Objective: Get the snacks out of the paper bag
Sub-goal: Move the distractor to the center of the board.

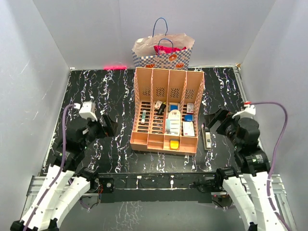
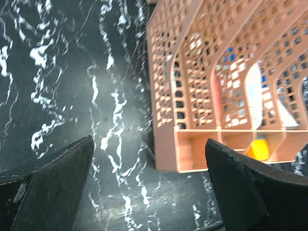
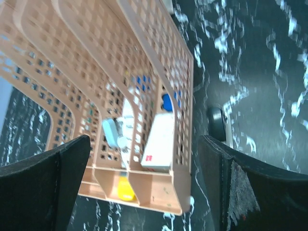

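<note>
The cream paper bag with a blue-white checkered band and blue cord handles stands upright at the back of the table. Red and pink snacks show at its open top; other packets are hidden inside. My left gripper is open and empty at the left, far from the bag; its dark fingers frame table and a near corner of the organizer. My right gripper is open and empty at the right; its fingers frame the organizer's near corner.
A peach slotted organizer with small bottles and boxes stands mid-table between the grippers and the bag, also in the left wrist view and right wrist view. A small dark-and-white object lies by its right side. White walls enclose the table.
</note>
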